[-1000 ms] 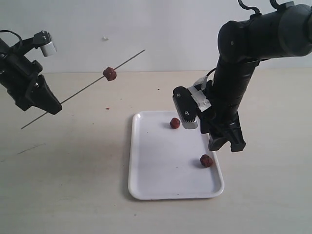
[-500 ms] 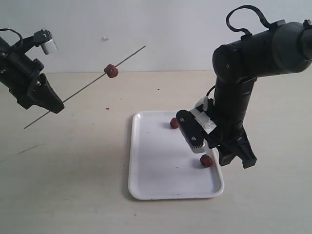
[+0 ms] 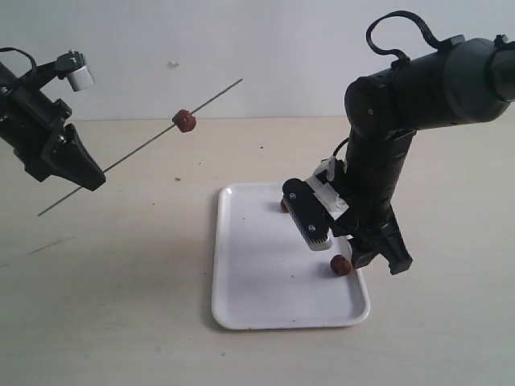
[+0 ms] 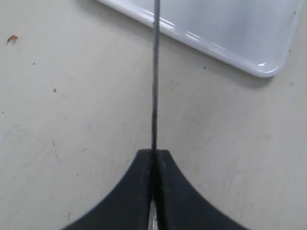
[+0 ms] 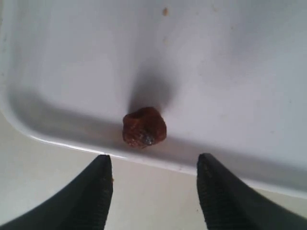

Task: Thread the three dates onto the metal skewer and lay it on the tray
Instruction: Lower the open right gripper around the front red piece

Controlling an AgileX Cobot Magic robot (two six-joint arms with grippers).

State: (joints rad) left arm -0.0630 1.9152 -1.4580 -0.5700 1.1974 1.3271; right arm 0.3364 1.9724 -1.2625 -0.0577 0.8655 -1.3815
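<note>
One date (image 3: 184,121) rides the skewer (image 3: 137,149) pinched in left jaws; two dates (image 3: 341,265) (image 3: 284,206) on the tray (image 3: 257,265), right jaws wide.

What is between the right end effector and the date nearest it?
Only the tray's white rim, in the right wrist view: the date lies just inside it, the open right end effector beyond it.

1. The table (image 3: 113,305) is flat and pale, the colour of light sand.
2. A white tray (image 3: 257,281) lies flat on the table, a bit right of the middle. It has round corners and a low rim.
3. A tiny red crumb (image 3: 177,178) lies on the bare table, left of the tray and farther back.
4. A small dark speck (image 3: 261,148) sits behind the tray.
5. A thin faint mark (image 3: 48,245) runs across the table on the far left.
</note>
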